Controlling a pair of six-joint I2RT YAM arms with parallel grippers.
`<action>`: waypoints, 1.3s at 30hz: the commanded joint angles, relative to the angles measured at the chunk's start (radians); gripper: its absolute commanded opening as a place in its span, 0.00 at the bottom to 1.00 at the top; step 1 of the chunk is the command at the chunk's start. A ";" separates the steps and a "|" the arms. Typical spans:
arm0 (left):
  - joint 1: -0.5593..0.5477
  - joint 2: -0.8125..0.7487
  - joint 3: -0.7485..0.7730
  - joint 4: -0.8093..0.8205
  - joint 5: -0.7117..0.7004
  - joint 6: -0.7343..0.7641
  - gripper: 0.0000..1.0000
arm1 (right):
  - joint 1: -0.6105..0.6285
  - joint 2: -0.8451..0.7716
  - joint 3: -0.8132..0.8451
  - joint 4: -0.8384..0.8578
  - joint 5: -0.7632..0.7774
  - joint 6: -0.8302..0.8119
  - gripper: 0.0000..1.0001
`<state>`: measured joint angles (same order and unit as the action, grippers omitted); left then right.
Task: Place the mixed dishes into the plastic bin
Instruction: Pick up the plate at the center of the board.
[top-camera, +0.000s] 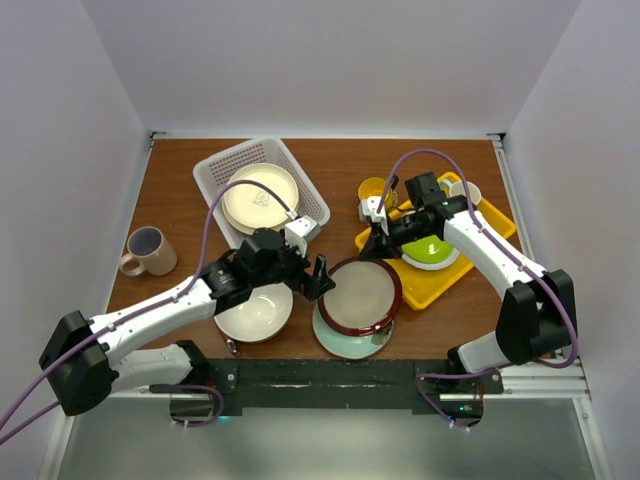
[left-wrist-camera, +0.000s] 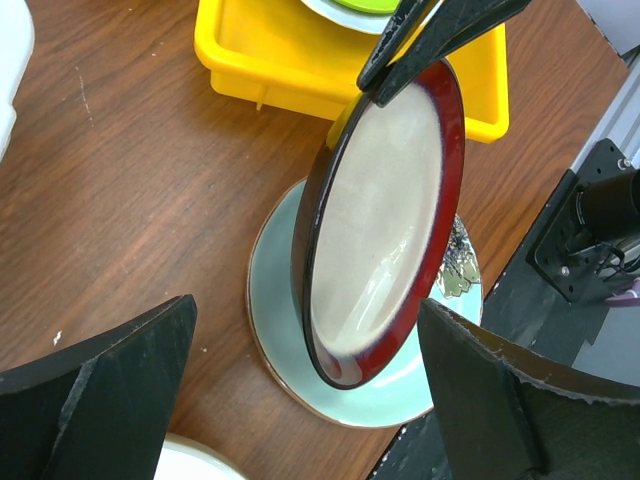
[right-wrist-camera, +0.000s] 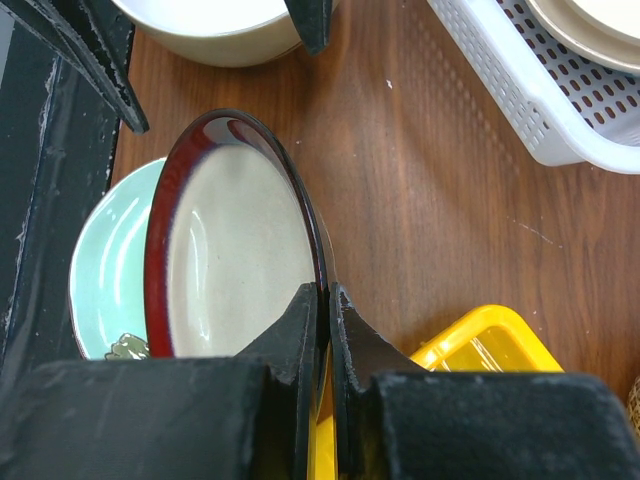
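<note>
A dark red-rimmed bowl (top-camera: 360, 296) with a cream inside stands tilted up on edge over a pale teal plate (top-camera: 345, 343). My right gripper (right-wrist-camera: 325, 292) is shut on the far rim of this bowl (right-wrist-camera: 235, 250). My left gripper (left-wrist-camera: 305, 330) is open, one finger on either side of the lower edge of the bowl (left-wrist-camera: 380, 230), touching nothing. The plastic bin (top-camera: 215, 175) at the back left holds a cream plate (top-camera: 260, 198). A large cream bowl (top-camera: 252, 312) lies under the left arm. A pinkish mug (top-camera: 148, 251) stands far left and a yellow mug (top-camera: 375, 190) at the back.
A yellow tray (top-camera: 430, 285) at the right holds a lime-green plate (top-camera: 430, 250) and a white cup (top-camera: 465, 192). It lies right behind the tilted bowl. The table's near edge and the black mounting rail run just below the teal plate (left-wrist-camera: 275, 290).
</note>
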<state>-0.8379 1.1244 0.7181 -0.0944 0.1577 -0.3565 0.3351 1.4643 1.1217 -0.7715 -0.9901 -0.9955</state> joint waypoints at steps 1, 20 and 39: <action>-0.010 0.005 0.027 0.050 -0.017 -0.009 0.97 | -0.007 -0.055 0.026 0.005 -0.096 -0.005 0.00; -0.099 0.176 0.107 0.042 -0.141 -0.007 0.80 | -0.011 -0.056 0.024 0.001 -0.105 -0.006 0.00; -0.099 0.183 0.139 0.042 -0.129 -0.021 0.00 | -0.016 -0.051 0.026 -0.009 -0.104 -0.015 0.00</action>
<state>-0.9325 1.3712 0.8230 -0.1005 0.0456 -0.3820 0.3141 1.4609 1.1217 -0.7776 -1.0088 -1.0122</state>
